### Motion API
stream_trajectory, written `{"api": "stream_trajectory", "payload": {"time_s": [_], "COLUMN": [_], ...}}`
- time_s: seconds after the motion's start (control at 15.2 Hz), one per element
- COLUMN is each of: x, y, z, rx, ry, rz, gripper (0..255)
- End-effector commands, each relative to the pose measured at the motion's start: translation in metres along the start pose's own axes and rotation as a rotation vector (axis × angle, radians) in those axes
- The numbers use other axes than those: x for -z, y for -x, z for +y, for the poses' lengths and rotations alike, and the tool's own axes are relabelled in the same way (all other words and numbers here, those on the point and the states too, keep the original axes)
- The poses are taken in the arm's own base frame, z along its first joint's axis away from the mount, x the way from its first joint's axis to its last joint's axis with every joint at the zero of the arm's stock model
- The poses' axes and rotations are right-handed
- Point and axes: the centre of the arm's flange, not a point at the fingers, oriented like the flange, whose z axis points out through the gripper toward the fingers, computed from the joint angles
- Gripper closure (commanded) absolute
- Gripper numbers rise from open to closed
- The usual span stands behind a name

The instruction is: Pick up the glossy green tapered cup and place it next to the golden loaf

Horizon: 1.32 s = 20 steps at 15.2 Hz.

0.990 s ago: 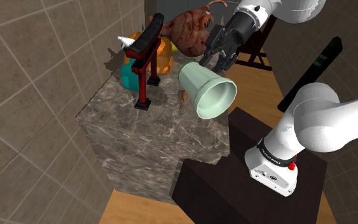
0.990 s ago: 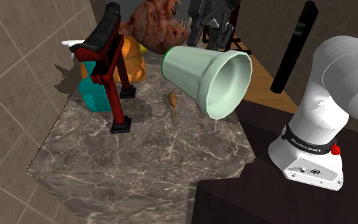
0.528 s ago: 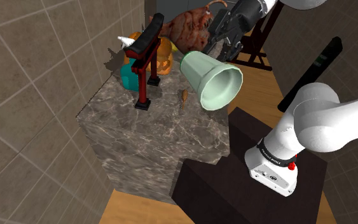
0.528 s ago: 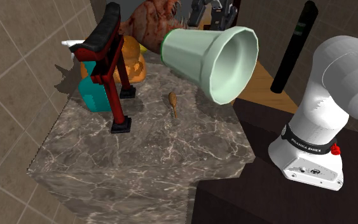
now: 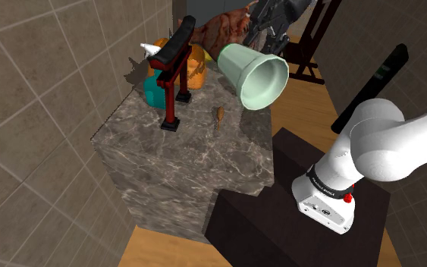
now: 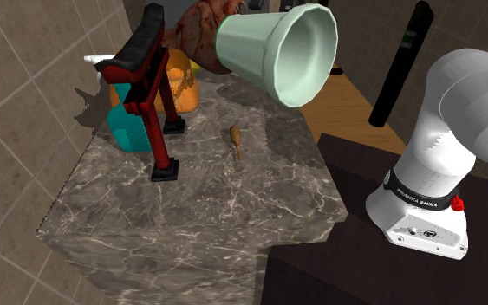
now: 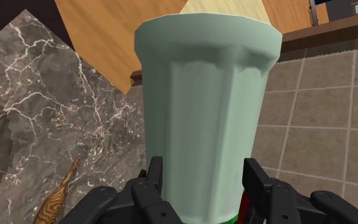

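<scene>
Pale green cup (image 7: 199,108) clamped by its narrow base between the gripper's (image 7: 203,172) two fingers, tilted sideways in the air above the marble block's (image 6: 198,217) far edge, lettering on the arm's (image 6: 471,95) base band (image 6: 419,201) readable.

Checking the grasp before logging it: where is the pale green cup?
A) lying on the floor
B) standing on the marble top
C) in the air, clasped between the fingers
C: the pale green cup is off the marble top, its narrow end clasped between the fingers.
</scene>
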Motion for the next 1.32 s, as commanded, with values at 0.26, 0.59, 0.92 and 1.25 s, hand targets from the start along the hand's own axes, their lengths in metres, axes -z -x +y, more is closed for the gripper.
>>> {"api": "stream_trajectory", "payload": {"time_s": [0.26,0.59,0.92,1.25], "x": [0.045,0.081,0.117,0.153], "y": [-0.062,-0.113,-0.164,-0.215], "z": [0.027,0.049,0.071,0.094], "rx": [0.0,0.0,0.0,0.0], "ry": [0.001,0.001,0.001,0.001], "rz": [0.001,0.001,0.001,0.001], "gripper": [255,255,255,255]}}
